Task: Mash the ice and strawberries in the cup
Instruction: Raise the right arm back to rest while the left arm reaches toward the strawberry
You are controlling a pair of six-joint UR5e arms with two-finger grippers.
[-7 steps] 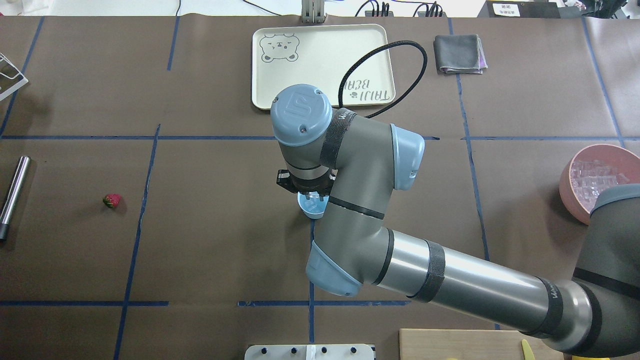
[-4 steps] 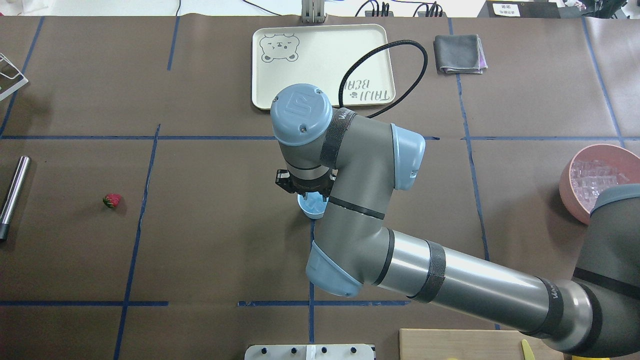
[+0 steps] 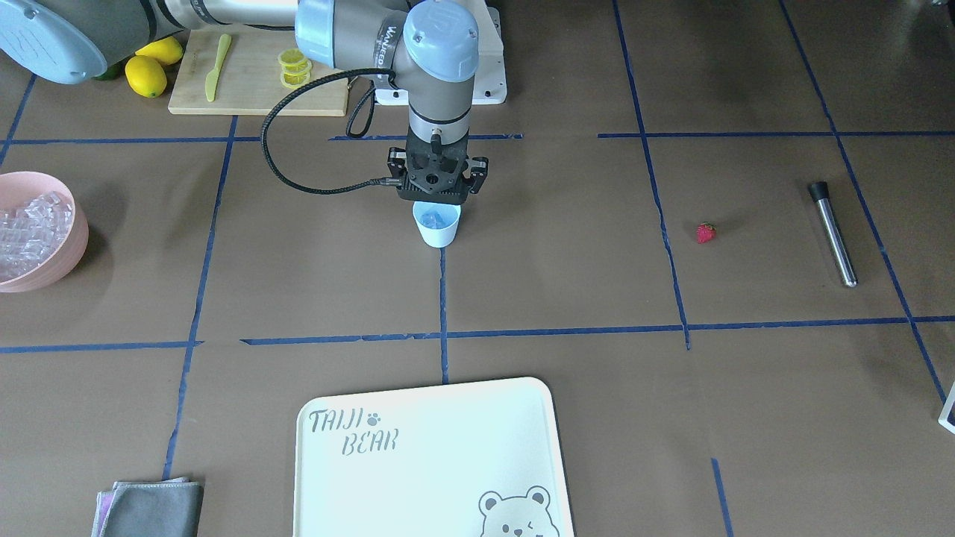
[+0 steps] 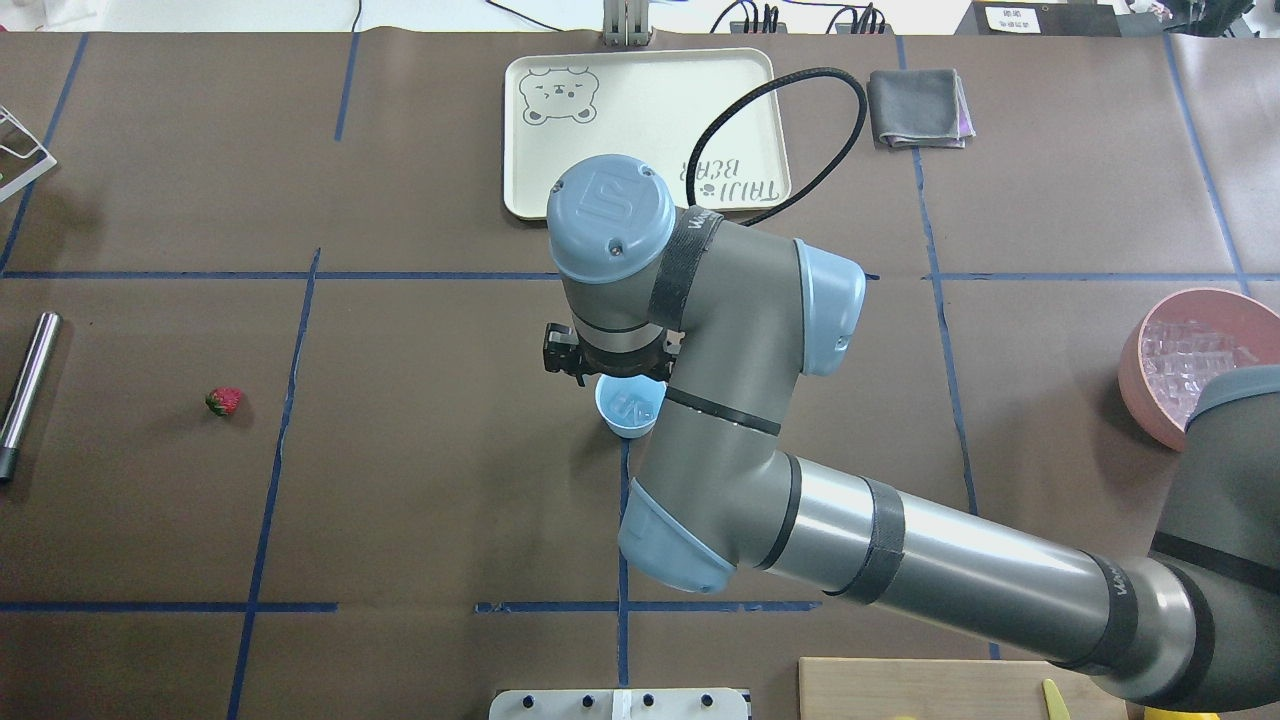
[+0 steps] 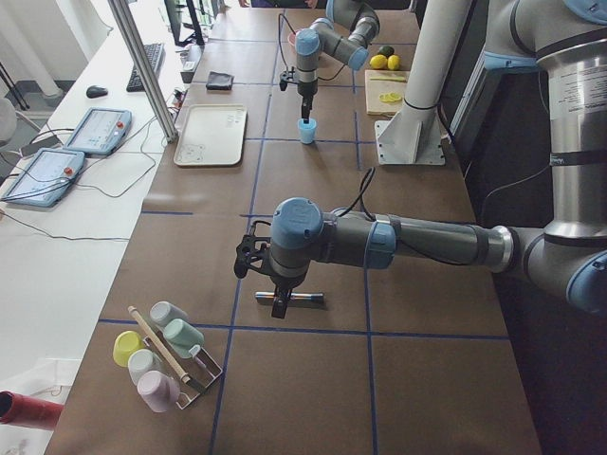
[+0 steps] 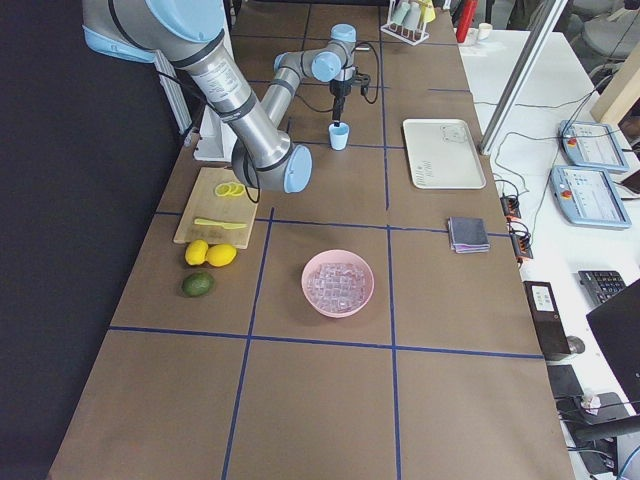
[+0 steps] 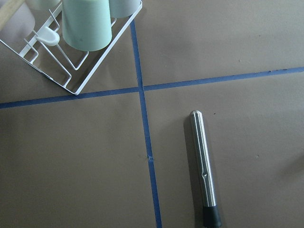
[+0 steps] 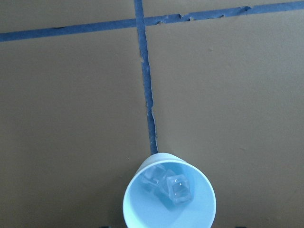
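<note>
— Over the cup point(image 3: 437, 227), the right gripper point(image 3: 436, 195) hangs with its jaws apart and nothing in them. Its tips are mostly hidden behind its black body, and the wrist view catches only dark slivers at the bottom edge.
— And the left gripper point(image 5: 278, 301)?
— It shows only from the side, above a rod point(image 7: 203, 166). Spread or closed, I cannot tell.
— What's in the cup?
— Ice point(image 8: 178, 189): two clear, glassy cubes that I can count, against the smooth pale-blue wall. The wrist view cuts off the cup's near rim.
— The strawberry point(image 3: 705, 233)?
— Small and red, alone on the brown table point(image 3: 522, 283), well apart from the cup, between it and the rod. The rod is polished steel, round-nosed, with a black end.
— Further out?
— A pink bowl point(image 3: 74, 239) heaped with more cubes, cropped by the frame's edge.
</note>
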